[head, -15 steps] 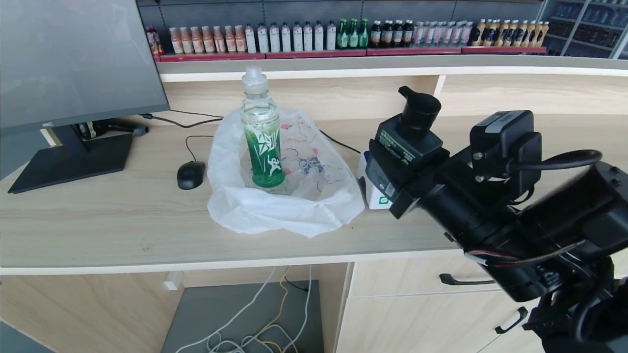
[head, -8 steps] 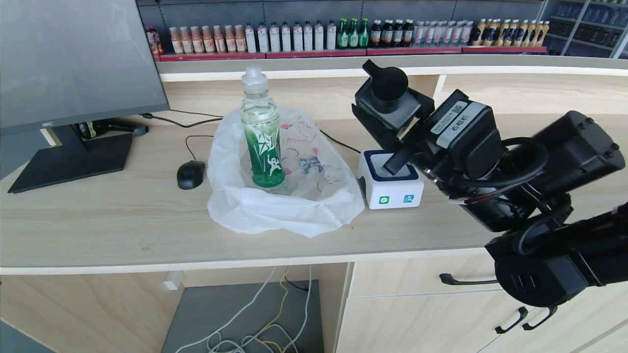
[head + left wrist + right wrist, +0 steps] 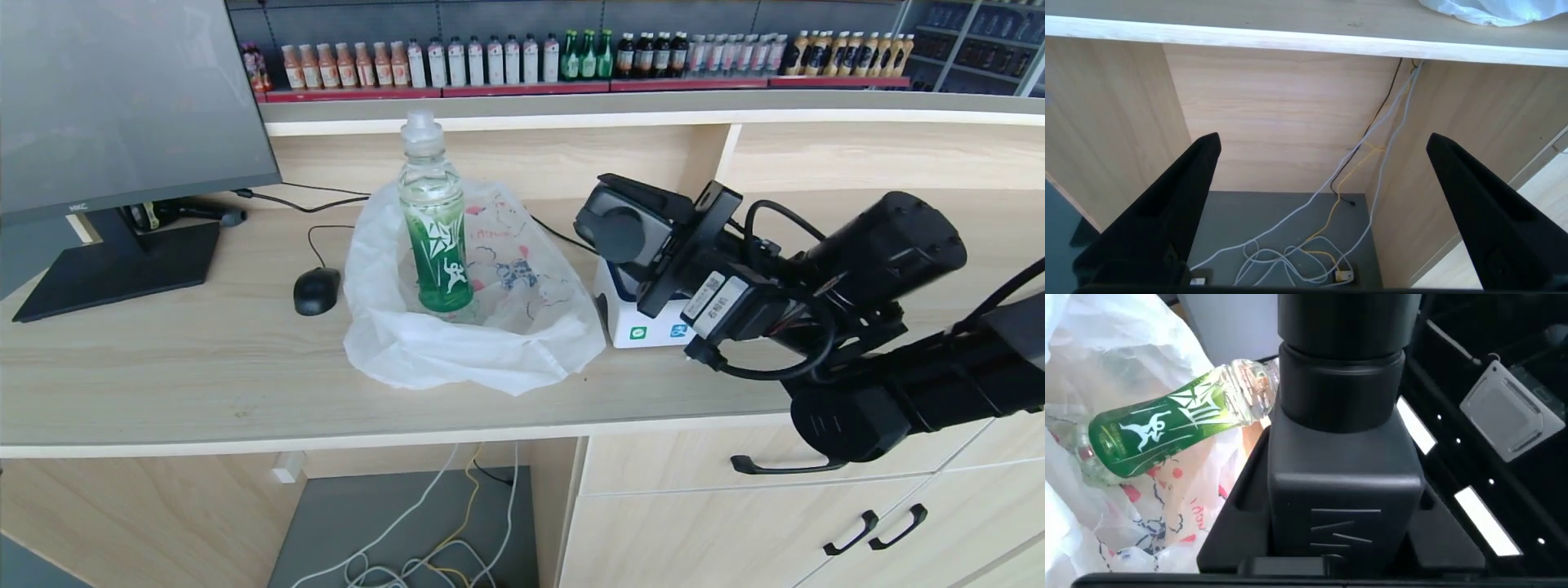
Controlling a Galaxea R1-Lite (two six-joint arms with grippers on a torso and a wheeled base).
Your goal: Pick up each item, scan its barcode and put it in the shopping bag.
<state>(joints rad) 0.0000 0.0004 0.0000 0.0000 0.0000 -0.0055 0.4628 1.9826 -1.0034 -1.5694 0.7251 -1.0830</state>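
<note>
The right gripper (image 3: 653, 242) sits right of centre in the head view, its claw clamped on a black bottle (image 3: 618, 234) with a square body and a round cap. The bottle lies roughly level, cap facing the head camera, directly above the white barcode scanner (image 3: 645, 331) on the wooden counter (image 3: 204, 367). In the right wrist view the black bottle (image 3: 1339, 474) takes up the middle of the frame.

Just left of the scanner, in the centre of the head view, the white plastic shopping bag (image 3: 457, 351) lies open and crumpled on the counter. A green-labelled drink bottle (image 3: 435, 245) stands upright inside it, clear cap on.

A black mouse (image 3: 317, 291) rests left of the bag, and a dark monitor (image 3: 122, 98) fills the upper left corner. A shelf of drinks (image 3: 571, 57) runs along the top edge.

In the left wrist view the left gripper (image 3: 1323, 143) hangs below the counter edge, its fingers (image 3: 1167, 212) spread wide apart around nothing, with loose cables (image 3: 1323, 245) on the floor beyond
</note>
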